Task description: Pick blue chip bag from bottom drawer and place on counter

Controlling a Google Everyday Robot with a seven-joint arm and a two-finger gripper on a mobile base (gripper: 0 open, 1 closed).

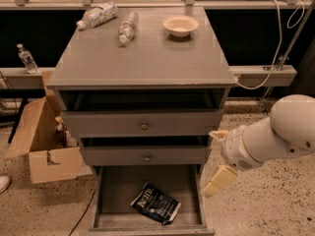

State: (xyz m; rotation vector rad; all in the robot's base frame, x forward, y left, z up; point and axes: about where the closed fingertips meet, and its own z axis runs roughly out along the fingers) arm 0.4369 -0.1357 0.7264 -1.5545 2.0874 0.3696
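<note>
The blue chip bag (155, 203) lies flat on the floor of the open bottom drawer (115, 195), right of its middle, white lettering up. The counter (147, 58) is the grey cabinet top above. My gripper (217, 157) hangs at the cabinet's right side, level with the middle drawer and just above the bottom drawer's right wall. Its two cream fingers (220, 180) are spread apart with nothing between them. It is up and to the right of the bag, not touching it.
Two clear plastic bottles (127, 27) and a white bowl (180, 25) lie on the back of the counter. The two upper drawers (143, 126) stand slightly open. An open cardboard box (42, 149) sits on the floor to the left. A cable (275, 48) hangs at right.
</note>
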